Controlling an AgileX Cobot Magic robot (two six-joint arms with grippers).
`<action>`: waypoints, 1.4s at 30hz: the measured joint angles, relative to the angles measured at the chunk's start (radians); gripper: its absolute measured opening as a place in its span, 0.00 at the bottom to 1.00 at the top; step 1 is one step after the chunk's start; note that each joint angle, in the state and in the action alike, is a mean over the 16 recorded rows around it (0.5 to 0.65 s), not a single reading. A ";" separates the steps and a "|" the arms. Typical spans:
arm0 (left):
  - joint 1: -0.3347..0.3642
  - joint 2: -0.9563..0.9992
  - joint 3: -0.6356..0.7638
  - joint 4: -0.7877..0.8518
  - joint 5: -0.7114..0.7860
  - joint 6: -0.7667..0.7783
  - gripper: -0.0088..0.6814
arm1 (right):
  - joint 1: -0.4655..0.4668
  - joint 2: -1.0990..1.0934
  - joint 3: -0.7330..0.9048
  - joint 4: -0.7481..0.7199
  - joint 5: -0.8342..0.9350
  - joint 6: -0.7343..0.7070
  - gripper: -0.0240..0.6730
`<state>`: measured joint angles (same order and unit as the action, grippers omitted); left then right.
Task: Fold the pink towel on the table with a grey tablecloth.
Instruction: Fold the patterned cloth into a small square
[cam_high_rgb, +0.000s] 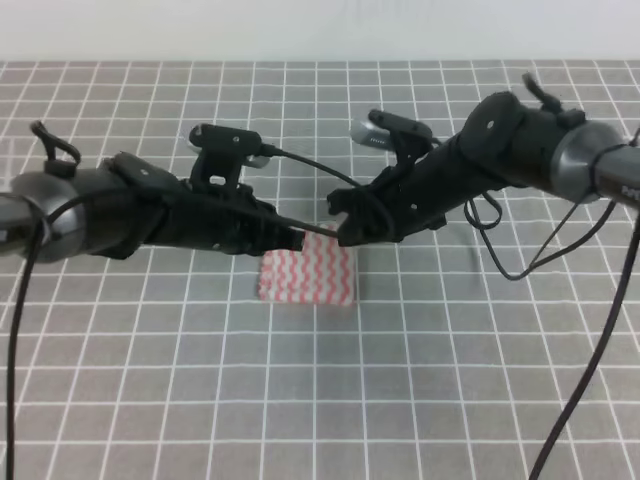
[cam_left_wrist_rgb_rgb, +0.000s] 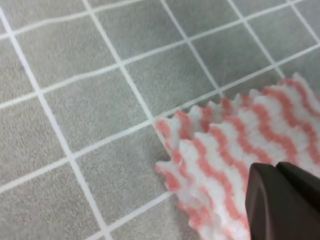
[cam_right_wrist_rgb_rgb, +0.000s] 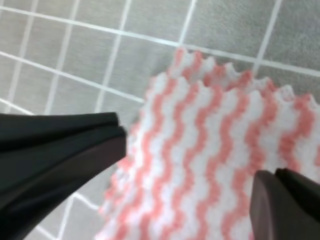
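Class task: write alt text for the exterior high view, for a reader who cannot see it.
Two black robot arms meet over a small pink towel lying on a table with a grey tablecloth. The left gripper and right gripper sit at the towel's far edge, hiding it.

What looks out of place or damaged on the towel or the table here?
Nothing stands out. The pink towel lies on the grey tablecloth, already doubled, its scalloped edges nearly aligned in the left wrist view, with no tear or stain visible. The left gripper and right gripper hover at its far edge.
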<state>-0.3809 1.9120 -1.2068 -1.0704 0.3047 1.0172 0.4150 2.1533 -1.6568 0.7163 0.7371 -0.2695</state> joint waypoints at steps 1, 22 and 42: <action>0.000 0.008 -0.002 0.000 0.000 0.001 0.01 | 0.000 0.007 -0.003 0.005 -0.004 0.000 0.01; 0.026 -0.061 -0.003 0.022 0.008 0.009 0.01 | 0.000 -0.013 -0.020 -0.085 0.036 0.020 0.01; 0.054 -0.986 0.566 -0.027 -0.191 -0.006 0.01 | 0.000 -0.547 0.321 -0.259 0.046 0.083 0.01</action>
<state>-0.3271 0.9260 -0.6407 -1.0973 0.1139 1.0113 0.4150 1.6064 -1.3363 0.4572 0.7829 -0.1864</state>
